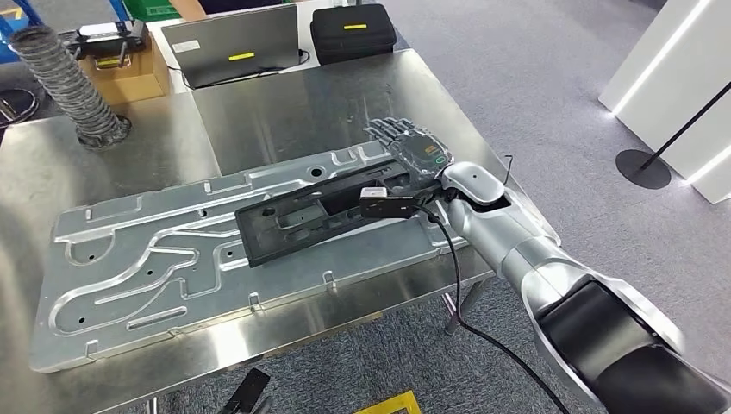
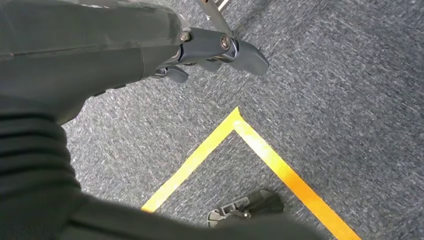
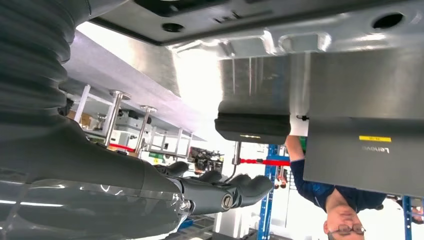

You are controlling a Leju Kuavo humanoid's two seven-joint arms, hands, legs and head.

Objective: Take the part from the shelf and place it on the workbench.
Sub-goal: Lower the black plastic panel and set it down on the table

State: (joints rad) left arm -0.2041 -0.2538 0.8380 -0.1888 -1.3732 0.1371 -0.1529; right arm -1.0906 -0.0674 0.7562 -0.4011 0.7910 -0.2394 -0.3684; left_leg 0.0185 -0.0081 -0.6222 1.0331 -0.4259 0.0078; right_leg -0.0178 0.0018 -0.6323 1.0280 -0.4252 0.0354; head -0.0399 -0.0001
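1 black part [image 1: 323, 207] lies flat on the grey machined plate [image 1: 129, 267] on your bench [image 1: 310, 112]. It looks like a stiff, light moulded frame with open slots; take it by a long edge. At its right end, your right hand [image 1: 412, 147] is flat with fingers apart, clamping nothing. Your left hand [image 2: 220, 50] hangs over carpet, fingers loosely apart, empty.

Part [image 1: 302, 217]: black, flat, elongated rectangular frame with cut-outs. Lies flat, angled, atop a large grey machined metal plate [image 1: 155, 276] on the steel table [image 1: 302, 112].
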